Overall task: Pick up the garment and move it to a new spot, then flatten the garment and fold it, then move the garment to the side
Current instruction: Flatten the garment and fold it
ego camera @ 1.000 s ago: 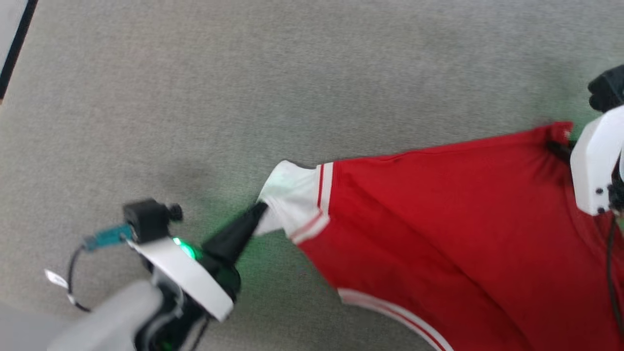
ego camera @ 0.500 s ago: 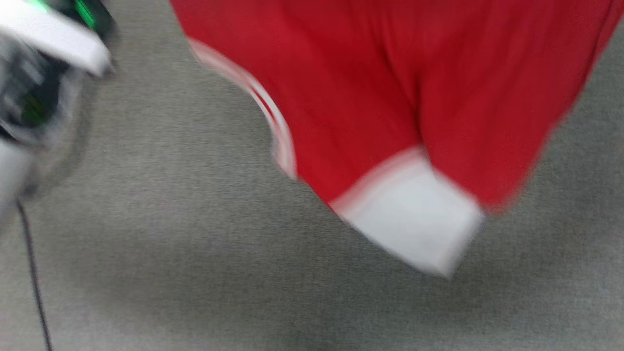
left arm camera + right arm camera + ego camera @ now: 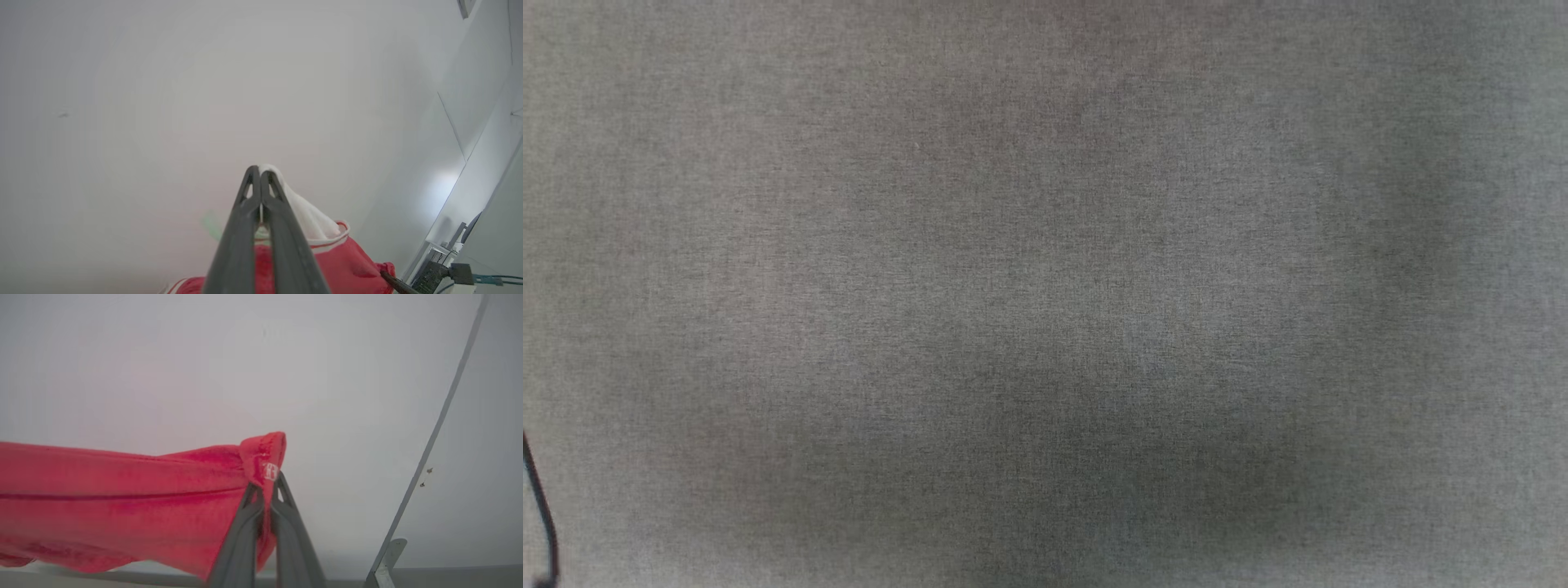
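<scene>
In the left wrist view my left gripper [image 3: 258,170] is shut on the tip of the garment's white sleeve [image 3: 310,216]. The striped cuff trim and the red body [image 3: 351,261] hang below and to the right of the fingers. In the right wrist view my right gripper [image 3: 267,482] is shut on a bunched red corner of the garment [image 3: 122,498]. A small white mark shows on that corner at the fingertips. From there the red cloth stretches away to the left in a taut, sagging band, held off any surface.
The head view looks down on a grey woven surface [image 3: 1045,294] with a thin black cable [image 3: 539,506] at its lower left edge. Pale walls lie behind both wrist views. A grey rail with a bracket [image 3: 384,563] is on the right, and electronics with cables [image 3: 445,273] sit low right.
Both arms have lifted the garment up and out of the head camera's picture, leaving grey surface. One second ago both grippers held the garment stretched between them.
</scene>
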`<state>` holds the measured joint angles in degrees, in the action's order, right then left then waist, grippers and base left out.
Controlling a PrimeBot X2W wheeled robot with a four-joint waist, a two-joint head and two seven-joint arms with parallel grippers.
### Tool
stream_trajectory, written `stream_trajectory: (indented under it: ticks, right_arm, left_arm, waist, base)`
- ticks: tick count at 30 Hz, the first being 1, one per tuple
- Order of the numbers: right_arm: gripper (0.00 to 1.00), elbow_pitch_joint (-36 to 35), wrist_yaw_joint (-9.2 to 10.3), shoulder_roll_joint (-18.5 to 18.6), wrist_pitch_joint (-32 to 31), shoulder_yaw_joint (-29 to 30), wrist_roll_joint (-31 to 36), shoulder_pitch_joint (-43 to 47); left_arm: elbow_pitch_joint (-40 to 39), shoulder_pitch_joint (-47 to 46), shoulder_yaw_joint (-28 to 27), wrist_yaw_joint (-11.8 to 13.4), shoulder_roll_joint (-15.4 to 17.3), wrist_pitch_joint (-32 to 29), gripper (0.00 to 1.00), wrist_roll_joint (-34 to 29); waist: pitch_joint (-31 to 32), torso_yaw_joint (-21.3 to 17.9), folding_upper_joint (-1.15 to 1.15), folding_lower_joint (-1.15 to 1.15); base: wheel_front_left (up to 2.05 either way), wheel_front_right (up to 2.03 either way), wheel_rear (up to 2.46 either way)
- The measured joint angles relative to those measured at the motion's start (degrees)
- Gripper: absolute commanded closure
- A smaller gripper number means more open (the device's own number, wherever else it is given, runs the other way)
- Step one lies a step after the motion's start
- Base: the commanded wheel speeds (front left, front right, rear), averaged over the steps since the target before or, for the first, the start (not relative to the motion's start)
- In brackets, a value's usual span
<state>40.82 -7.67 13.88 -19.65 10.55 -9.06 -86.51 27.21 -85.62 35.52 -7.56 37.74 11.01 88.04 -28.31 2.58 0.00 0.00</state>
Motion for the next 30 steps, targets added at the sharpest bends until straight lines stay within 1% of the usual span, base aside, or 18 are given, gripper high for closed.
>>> stream_trajectory:
  ticks: [2, 6, 9, 12, 15, 17, 21, 23, 26, 28, 30]
  right_arm:
    - [1.00, 2.3, 0.02, 0.1, -0.2, -0.9, -0.7, 2.7]
    - [1.00, 5.3, 0.02, 0.3, -1.0, -3.5, -3.2, 9.7]
    - [1.00, 4.7, 0.02, 1.3, -1.4, -5.7, -6.8, 15.4]
    - [1.00, 1.9, 0.02, 2.4, -2.2, -8.3, -11.1, 23.3]
    - [1.00, -3.2, 0.03, 4.7, -3.7, -10.5, -15.6, 32.3]
    - [1.00, -7.0, 0.03, 6.4, -5.4, -11.9, -18.9, 39.1]
    - [1.00, -16.1, 0.03, 9.7, -8.6, -11.8, -24.1, 51.7]
    - [1.00, -21.4, 0.03, 10.4, -10.2, -10.7, -25.8, 57.9]
    - [1.00, -29.0, 0.03, 10.9, -12.5, -7.6, -27.8, 66.8]
    - [1.00, -34.1, 0.03, 10.4, -14.4, -5.5, -28.3, 72.3]
    - [1.00, -38.7, 0.03, 9.1, -16.4, -3.1, -29.1, 77.3]
  left_arm:
    - [-2.2, 4.8, 0.9, 0.0, 0.4, 0.2, 1.00, 0.7]
    - [-8.0, 18.8, 1.1, 0.0, 1.7, 2.1, 1.00, 3.1]
    - [-12.5, 29.4, 0.7, 0.0, 1.5, 3.3, 1.00, 4.1]
    - [-16.3, 39.5, 0.5, 0.0, 1.4, 3.7, 1.00, 3.3]
    - [-20.5, 48.8, -0.2, 0.0, 1.0, 3.9, 1.00, 2.2]
    - [-24.6, 54.5, -2.0, 0.0, 0.2, 3.9, 1.00, 1.7]
    - [-30.7, 65.6, -3.8, 0.0, 0.6, 4.0, 1.00, -0.6]
    - [-33.3, 70.3, -4.4, 0.0, 1.1, 4.0, 1.00, -2.3]
    - [-36.7, 76.0, -5.9, 0.0, 2.1, 4.0, 1.00, -2.8]
    - [-38.7, 80.3, -7.2, 0.0, 2.4, 4.0, 1.00, -2.9]
    - [-40.7, 84.7, -8.8, 0.0, 2.9, 4.0, 1.00, -2.8]
  waist:
    - [0.5, 0.0, 0.00, 0.00]
    - [1.5, -0.4, 0.00, 0.00]
    - [2.3, -0.2, 0.00, 0.00]
    - [3.0, 0.0, 0.00, 0.00]
    - [3.9, 0.2, 0.00, 0.00]
    - [4.6, 0.3, 0.00, 0.00]
    - [6.5, 0.9, 0.00, 0.00]
    - [7.5, 1.3, 0.00, 0.00]
    - [8.8, 1.8, 0.00, 0.00]
    - [9.5, 2.0, 0.00, 0.00]
    - [10.0, 2.1, 0.00, 0.00]
  base:
    - [0.00, 0.00, 0.00]
    - [0.00, 0.00, 0.00]
    - [0.00, 0.00, 0.00]
    - [0.00, 0.00, 0.00]
    - [0.00, 0.00, 0.00]
    - [0.00, 0.00, 0.00]
    - [0.00, 0.00, 0.00]
    - [0.00, 0.00, 0.00]
    - [0.00, 0.00, 0.00]
    - [0.00, 0.00, 0.00]
    - [0.00, 0.00, 0.00]
